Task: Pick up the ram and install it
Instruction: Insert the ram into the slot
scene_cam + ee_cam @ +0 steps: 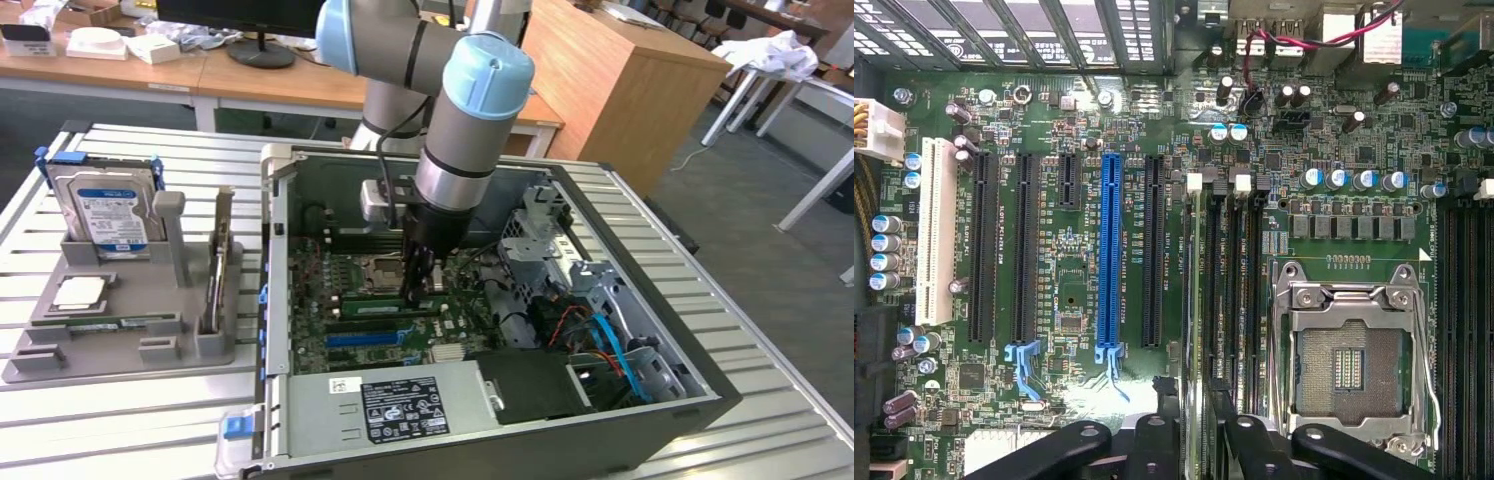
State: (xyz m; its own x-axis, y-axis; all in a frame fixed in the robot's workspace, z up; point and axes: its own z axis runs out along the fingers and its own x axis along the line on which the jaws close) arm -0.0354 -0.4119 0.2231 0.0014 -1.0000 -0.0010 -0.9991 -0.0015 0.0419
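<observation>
- Wrist view: gripper (pixel 1199 402) hangs straight over the motherboard (pixel 1074 250), its black fingers (pixel 1159 430) parted a little, one on each side of the ram's top edge.
- Hand state: narrow gap and not clamped. A sliver of space shows beside the stick, and nothing is lifted.
- the ram (pixel 1201 300) stands on edge in a long memory slot, between the black expansion slots and the CPU socket (pixel 1354 350). Can't tell if it is pushed fully home.
- White slot latches (pixel 1199 183) sit at the far end of the memory slots, with the stick running up to them.
- Blue slot (pixel 1111 250) lies parallel to the stick, a couple of slots away.
- Exterior view, centre of frame: the arm (pixel 461 130) reaches straight down into the open PC case (pixel 278 300), with the gripper low over the board.
- Lower centre of the frame: the power supply (pixel 387 405) with its black label sits at the near end of the case.
- The exterior view's left: a grey holder (pixel 80 350) sits on the slatted table (pixel 134 430), well apart from the gripper.
- The hard drive (pixel 110 215) stands upright at the back of the holder, and the silver processor chip (pixel 80 292) lies flat in front of it.
</observation>
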